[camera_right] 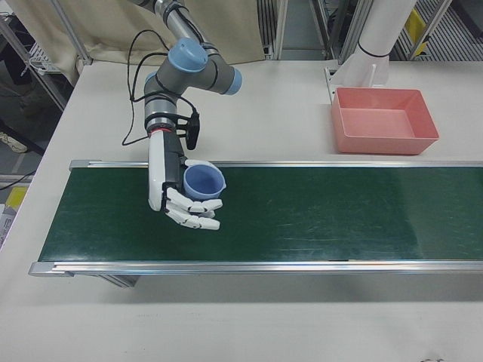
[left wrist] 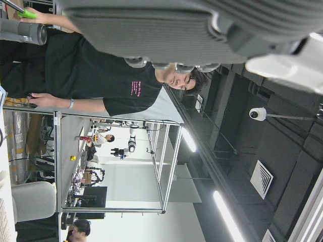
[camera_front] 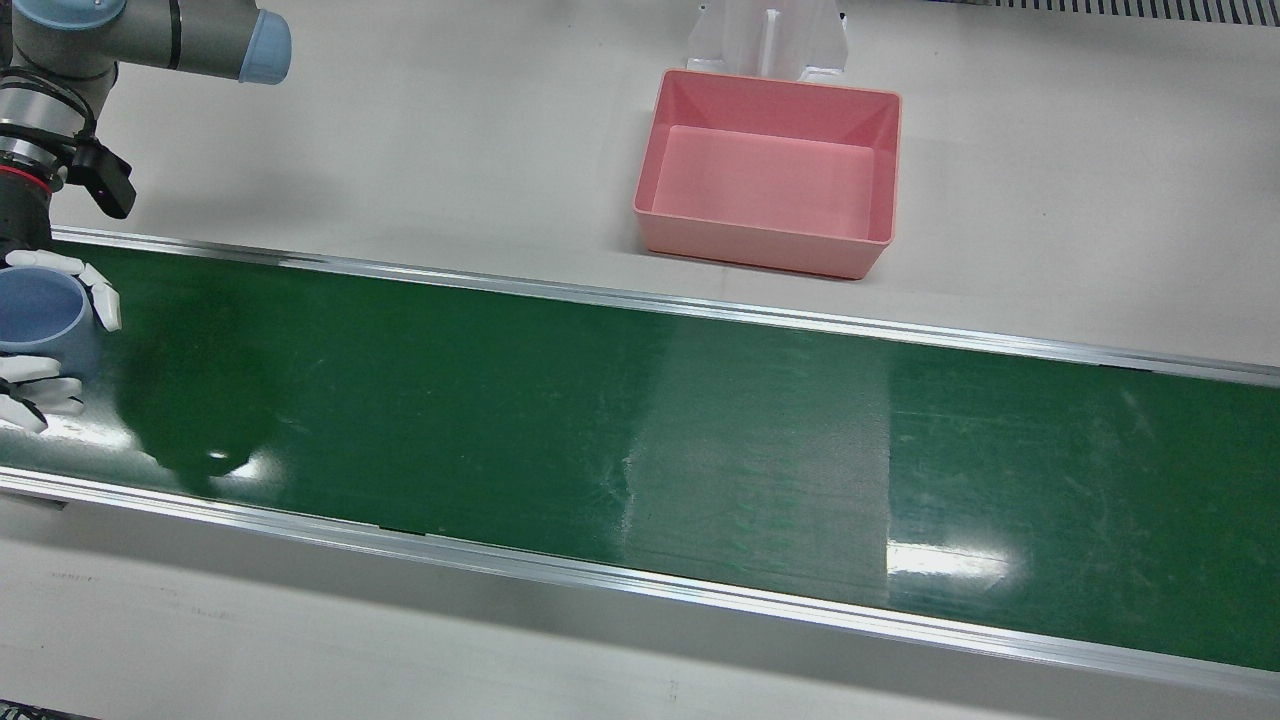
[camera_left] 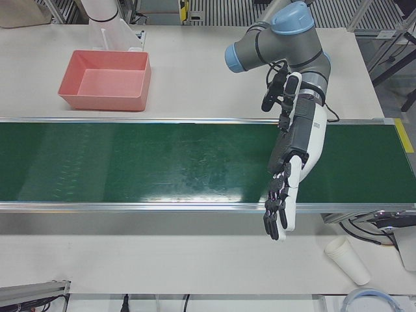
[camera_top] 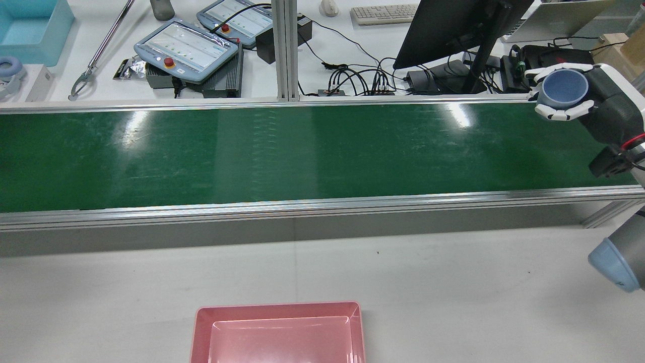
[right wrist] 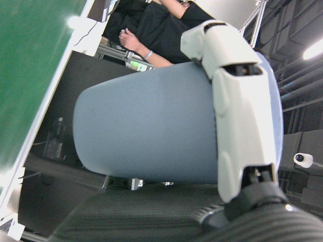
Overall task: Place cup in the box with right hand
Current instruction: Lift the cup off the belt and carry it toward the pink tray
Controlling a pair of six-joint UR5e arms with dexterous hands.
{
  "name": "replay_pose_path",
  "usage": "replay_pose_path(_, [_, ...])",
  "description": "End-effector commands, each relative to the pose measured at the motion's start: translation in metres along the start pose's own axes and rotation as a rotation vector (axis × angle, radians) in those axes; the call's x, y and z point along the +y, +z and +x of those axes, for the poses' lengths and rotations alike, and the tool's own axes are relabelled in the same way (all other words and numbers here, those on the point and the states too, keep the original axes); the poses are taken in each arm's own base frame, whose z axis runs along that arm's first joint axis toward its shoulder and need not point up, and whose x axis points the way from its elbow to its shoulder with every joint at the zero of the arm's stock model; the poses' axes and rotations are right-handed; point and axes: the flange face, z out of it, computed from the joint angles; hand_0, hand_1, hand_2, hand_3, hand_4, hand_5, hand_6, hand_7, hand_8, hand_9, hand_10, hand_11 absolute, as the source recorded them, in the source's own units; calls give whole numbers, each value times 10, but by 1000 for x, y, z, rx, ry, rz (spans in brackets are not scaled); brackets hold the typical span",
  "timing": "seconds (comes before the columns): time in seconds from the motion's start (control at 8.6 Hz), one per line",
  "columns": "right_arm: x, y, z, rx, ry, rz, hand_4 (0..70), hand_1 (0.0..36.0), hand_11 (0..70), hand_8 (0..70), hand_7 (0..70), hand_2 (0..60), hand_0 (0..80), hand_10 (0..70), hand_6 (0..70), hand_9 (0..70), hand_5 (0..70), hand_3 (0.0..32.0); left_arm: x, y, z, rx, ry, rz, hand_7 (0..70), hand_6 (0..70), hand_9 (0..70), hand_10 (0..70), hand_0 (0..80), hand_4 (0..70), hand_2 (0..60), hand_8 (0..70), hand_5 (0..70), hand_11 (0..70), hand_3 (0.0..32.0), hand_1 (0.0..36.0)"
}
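My right hand (camera_right: 185, 197) is shut on a blue cup (camera_right: 204, 182) and holds it upright above the green conveyor belt (camera_right: 302, 215). It shows at the left edge of the front view (camera_front: 45, 345), at the right of the rear view (camera_top: 567, 96) with the cup (camera_top: 564, 88), and close up in the right hand view, where the cup (right wrist: 151, 126) fills the frame. The pink box (camera_front: 770, 170) stands empty on the white table beyond the belt, far from the cup; it also shows in the right-front view (camera_right: 385, 121). My left hand (camera_left: 286, 188) hangs open over the belt's other end, holding nothing.
A white pedestal (camera_front: 768, 38) stands just behind the box. White paper cups (camera_left: 348, 259) lie on the table near my left hand. Monitors, pendants and cables (camera_top: 191, 48) crowd the bench past the belt's far rail.
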Motion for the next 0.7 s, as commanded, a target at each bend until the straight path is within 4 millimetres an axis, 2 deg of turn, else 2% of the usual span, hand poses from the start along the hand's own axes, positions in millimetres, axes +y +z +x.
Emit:
replay_pose_path(0.0, [119,15,13,26,71,-170,251,360,700,700,700,600,747,697,537,700,319,0,0,0,0,0,0,-1,0,0,0,0,0,0,0,0,0,0,0,0])
replay_pose_path(0.12, [173,9,32,82,78,-230,302,360,700,700,700,600,786,655,524,700,308,0,0,0,0,0,0,-1,0,0,0,0,0,0,0,0,0,0,0,0])
replay_pose_path(0.35, [271,-37,64,171,72,-385,305,360,700,700,700,600,800,618,506,700,294,0,0,0,0,0,0,-1,0,0,0,0,0,0,0,0,0,0,0,0])
replay_pose_path(0.47, [305,-64,72,211,69,-438,307,360,700,700,700,600,800,602,502,700,291,0,0,0,0,1,0,1,0,0,0,0,0,0,0,0,0,0,0,0])
replay_pose_path(0.58, [331,-87,87,255,69,-492,337,360,700,700,700,600,800,591,499,700,289,0,0,0,0,1,0,1,0,0,0,0,0,0,0,0,0,0,0,0])
